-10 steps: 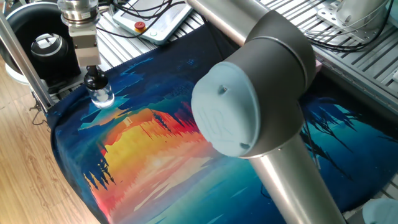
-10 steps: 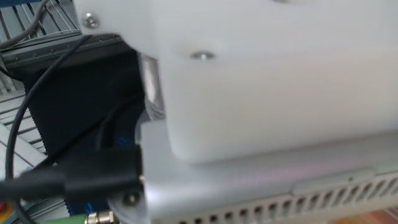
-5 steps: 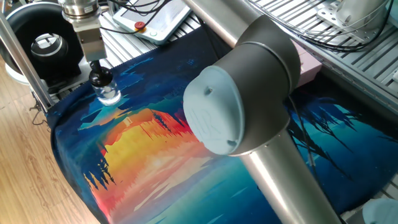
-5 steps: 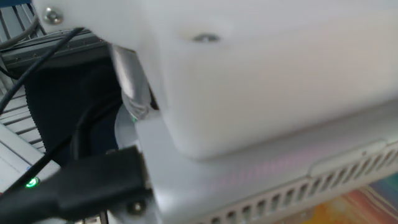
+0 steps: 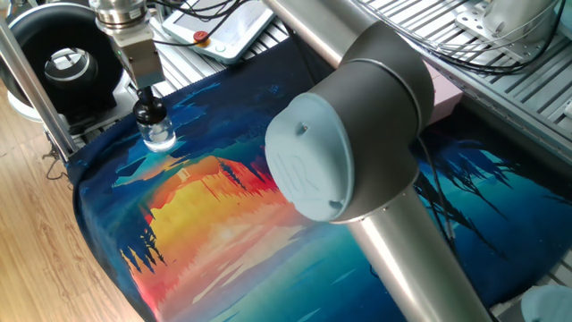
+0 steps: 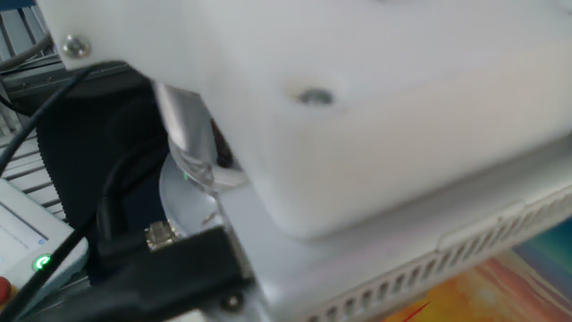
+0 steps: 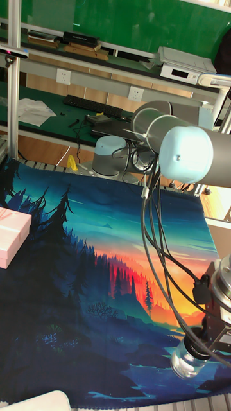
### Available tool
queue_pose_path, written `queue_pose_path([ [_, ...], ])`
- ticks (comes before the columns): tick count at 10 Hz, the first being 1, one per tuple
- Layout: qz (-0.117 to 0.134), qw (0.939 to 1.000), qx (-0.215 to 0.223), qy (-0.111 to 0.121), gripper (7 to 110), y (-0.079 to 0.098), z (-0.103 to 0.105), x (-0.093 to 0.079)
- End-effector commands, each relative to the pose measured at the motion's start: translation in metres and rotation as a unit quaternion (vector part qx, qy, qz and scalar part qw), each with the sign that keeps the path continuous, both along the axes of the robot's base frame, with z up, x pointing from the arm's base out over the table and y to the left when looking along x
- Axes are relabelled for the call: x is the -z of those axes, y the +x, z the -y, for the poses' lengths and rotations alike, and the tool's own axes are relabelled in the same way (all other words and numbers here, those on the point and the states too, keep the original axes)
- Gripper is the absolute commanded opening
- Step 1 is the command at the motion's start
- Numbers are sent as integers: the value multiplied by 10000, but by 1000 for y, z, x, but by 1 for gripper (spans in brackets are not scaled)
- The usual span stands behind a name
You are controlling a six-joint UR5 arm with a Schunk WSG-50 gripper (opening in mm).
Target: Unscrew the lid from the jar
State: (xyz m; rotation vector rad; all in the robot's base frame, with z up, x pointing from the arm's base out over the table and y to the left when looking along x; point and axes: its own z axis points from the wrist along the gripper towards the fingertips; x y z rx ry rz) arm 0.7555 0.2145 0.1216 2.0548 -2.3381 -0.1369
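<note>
The jar (image 5: 159, 136) is small, clear and squat, and hangs above the painted cloth (image 5: 223, 206) near its far left corner. Its black rounded lid (image 5: 150, 114) is on the neck. My gripper (image 5: 148, 100) comes down from above with its narrow fingers closed around the lid. In the tall fixed view the jar (image 7: 186, 361) shows at the bottom right, tilted up toward the gripper (image 7: 204, 337), and the lid is visible just under the gripper. The other fixed view is almost wholly blocked by the arm's white housing.
A large black ring-shaped device with a silver centre (image 5: 67, 67) sits just left of the gripper, behind a metal post. A white pendant with a red button (image 5: 223, 31) lies behind. The arm's elbow (image 5: 349, 134) looms over the cloth. A pink box (image 7: 11, 237) rests at the cloth's far side.
The gripper has shifted a little to the right, and the jar has moved with it. The arm's elbow has swung slightly left.
</note>
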Motion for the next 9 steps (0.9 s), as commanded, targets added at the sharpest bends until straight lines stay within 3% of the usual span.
queue_pose_path([
  [1,96,9992,-362,-112,22,6,5,-1],
  [2,159,9982,-470,-323,22,11,6,-7],
  [5,400,9955,-796,-323,22,23,-9,-1],
  [6,414,9953,-812,-339,44,22,-8,3],
  [9,472,9939,-967,-224,44,22,-8,13],
])
